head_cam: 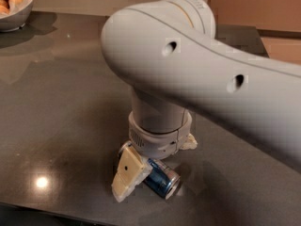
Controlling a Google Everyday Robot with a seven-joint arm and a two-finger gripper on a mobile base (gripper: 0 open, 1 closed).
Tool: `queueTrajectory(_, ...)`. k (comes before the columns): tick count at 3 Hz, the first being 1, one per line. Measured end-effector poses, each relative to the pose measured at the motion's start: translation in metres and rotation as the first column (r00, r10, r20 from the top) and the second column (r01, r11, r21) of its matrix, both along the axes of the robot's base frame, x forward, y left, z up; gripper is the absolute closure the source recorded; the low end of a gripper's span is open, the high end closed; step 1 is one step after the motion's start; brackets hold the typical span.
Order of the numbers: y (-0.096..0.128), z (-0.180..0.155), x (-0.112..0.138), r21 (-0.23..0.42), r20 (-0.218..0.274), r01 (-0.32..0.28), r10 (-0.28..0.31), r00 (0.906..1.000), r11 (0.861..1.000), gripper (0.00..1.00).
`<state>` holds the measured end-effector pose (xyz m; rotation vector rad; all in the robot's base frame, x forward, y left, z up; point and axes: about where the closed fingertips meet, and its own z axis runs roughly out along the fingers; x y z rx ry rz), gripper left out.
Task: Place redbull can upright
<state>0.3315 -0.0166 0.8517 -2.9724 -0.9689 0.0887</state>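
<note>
The redbull can (161,180) lies on its side on the dark table (61,117), near the front edge, with one silver end facing the lower right. My gripper (157,159) is low over it, pointing straight down. Its pale fingers are spread: one finger (127,174) stands against the can's left side and the other (189,142) shows behind it on the right. The can's far end shows beyond the left finger. The jaws straddle the can without closing on it. The big grey arm fills the upper right of the view.
A bowl of round orange-brown fruit (13,7) stands at the table's far left corner. The table's front edge (47,210) runs just below the can. The arm hides the table's right side.
</note>
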Motion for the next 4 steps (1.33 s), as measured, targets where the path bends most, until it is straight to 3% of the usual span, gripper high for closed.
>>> queueTrajectory(2,-0.002,-0.006,-0.008,-0.032,0.016,-0.067,0.068,0.9976,0.997,0.0)
queueTrajectory(4,-0.002,-0.017,-0.009,-0.059,0.005,-0.082,0.083,0.9966,0.995,0.41)
